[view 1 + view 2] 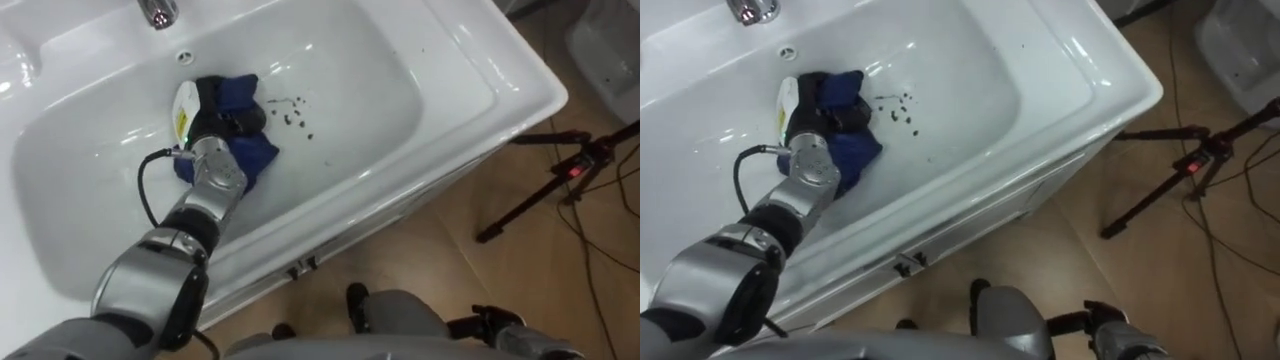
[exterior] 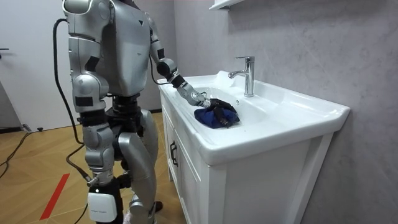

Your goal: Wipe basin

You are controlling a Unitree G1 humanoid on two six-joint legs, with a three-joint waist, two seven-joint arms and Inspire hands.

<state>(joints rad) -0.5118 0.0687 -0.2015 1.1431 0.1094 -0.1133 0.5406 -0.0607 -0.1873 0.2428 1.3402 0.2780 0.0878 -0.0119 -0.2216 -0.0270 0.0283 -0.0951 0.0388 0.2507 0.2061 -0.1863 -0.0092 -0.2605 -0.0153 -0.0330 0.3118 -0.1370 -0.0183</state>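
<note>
A white basin [image 1: 470, 60] is set in a white cabinet, with a chrome tap [image 1: 157, 10] at its back edge. A crumpled dark blue cloth [image 1: 235, 92] lies in the bowl below the overflow hole. My left hand [image 1: 212, 122] reaches in from the lower left and rests on the cloth, dark fingers curled into its folds. Several small dark specks [image 1: 295, 115] lie on the basin floor just right of the cloth. In the room view I stand at the cabinet's side, left arm stretched over the rim to the cloth [image 2: 214, 117].
A black tripod [image 1: 560, 180] stands on the wooden floor to the right of the cabinet. The tap [image 2: 247, 74] rises behind the bowl near the grey wall. The basin's wide flat rim [image 2: 298, 109] surrounds the bowl.
</note>
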